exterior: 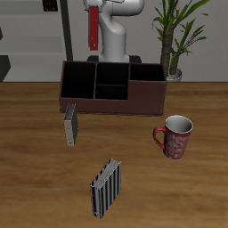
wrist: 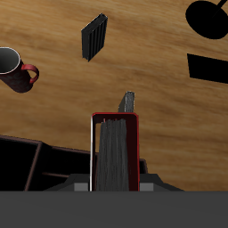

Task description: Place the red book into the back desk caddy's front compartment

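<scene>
Red book (exterior: 93,30), dark cover, upright in gripper (exterior: 93,12) above back desk caddy (exterior: 112,86)

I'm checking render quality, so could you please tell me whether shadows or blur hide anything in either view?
Exterior view: evenly lit, sharp, soft shadows; the red book hangs clear above the caddy. Wrist view: sharp too; black objects lie on the table, and the book fills the foreground.
</scene>
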